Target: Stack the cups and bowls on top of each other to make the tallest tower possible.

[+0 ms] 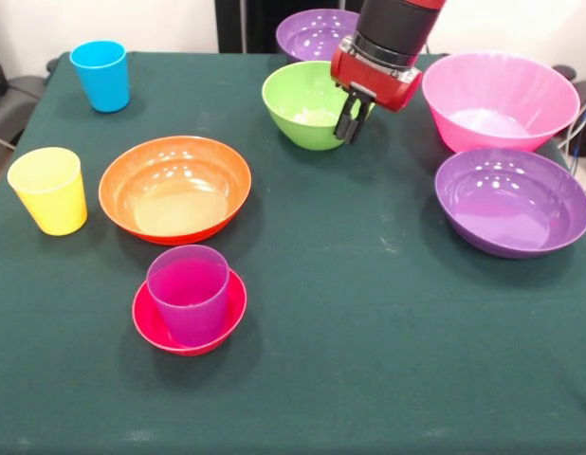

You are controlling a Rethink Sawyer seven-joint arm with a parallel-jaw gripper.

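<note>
The purple cup (189,294) stands upright inside the small red bowl (142,320) near the front, a two-piece tower. My gripper (353,120) comes down from the top and is at the right rim of the lime green bowl (298,104), which looks to rest on the table. The blue cup (100,76) and the yellow cup (49,190) stand alone at the left. The wide orange bowl (174,190) sits beside the yellow cup. The big pink bowl (497,100) and a purple bowl (511,199) sit at the right. A second purple bowl (312,33) is behind the green one. The small orange bowl is out of view.
The dark green cloth-covered table (369,360) holds everything. The arm's red and black wrist (393,38) hangs between the green and pink bowls. Cables lie off the table's right edge (582,123).
</note>
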